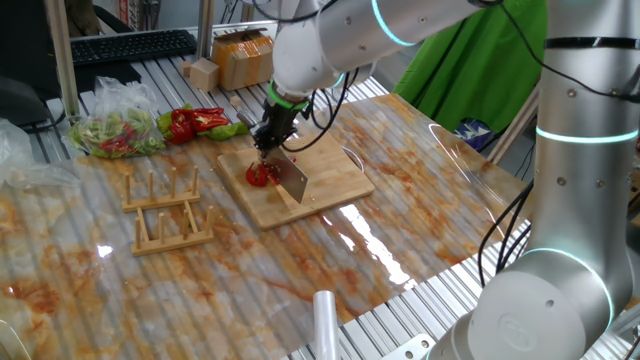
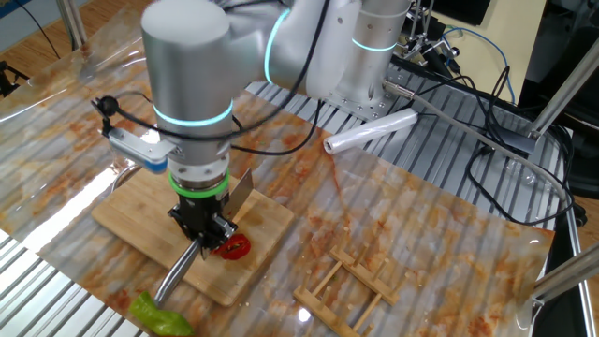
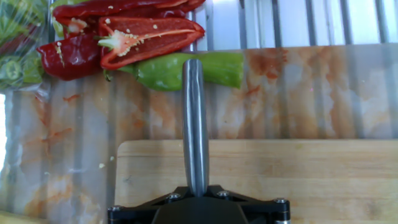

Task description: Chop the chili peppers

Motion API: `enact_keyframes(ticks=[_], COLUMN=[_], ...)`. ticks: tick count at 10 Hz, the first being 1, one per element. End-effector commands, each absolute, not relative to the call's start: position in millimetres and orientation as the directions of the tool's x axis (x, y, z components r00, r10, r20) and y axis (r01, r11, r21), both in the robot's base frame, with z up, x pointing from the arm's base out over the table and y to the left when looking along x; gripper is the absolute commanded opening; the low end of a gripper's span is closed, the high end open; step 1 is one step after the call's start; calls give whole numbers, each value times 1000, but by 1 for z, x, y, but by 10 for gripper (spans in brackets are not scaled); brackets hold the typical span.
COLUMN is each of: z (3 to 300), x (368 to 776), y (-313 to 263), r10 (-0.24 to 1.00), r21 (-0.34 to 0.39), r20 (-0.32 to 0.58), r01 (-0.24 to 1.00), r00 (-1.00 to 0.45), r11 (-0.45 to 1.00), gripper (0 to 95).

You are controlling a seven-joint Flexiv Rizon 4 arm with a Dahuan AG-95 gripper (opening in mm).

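Over the cutting board (image 1: 325, 180), the downward pincer (image 1: 272, 137) clamps a cleaver (image 1: 292, 177).

Knife blade (image 2: 241, 194) mostly in plain view; fingertips unseen.

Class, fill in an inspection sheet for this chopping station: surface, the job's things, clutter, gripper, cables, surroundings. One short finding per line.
Surface: table covered in clear sheet, smeared with orange-red stains; wooden cutting board on it.
Job's things: red chili peppers on the board, under the cleaver blade.
Clutter: cut red peppers and a green pepper beyond the board; bag of pepper scraps; wooden rack; plastic roll.
Gripper: gripper shut on the cleaver's metal handle, pointing down.
Cables: black cables trail behind the arm's base.
Surroundings: keyboard, cardboard box, green cloth.
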State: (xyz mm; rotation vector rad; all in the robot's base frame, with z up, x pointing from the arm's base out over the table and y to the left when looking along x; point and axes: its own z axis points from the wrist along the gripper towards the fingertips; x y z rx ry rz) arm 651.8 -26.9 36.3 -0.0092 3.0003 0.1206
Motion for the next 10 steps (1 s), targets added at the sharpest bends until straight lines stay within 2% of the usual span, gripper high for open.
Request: enact_keyframes(ticks=[1,3,6,10], z=[22,29,50,56], x=[655,653,648,645], y=[-26,-28,-29,-32], r10=[-1,16,23,23], r21=[79,96,83,80], r20=[-136,-125,-91,-90], r01=[-12,4,16,16], r00=[-991,-992,-996,-996], r11=[997,995,996,997], gripper=[0,0,0,0])
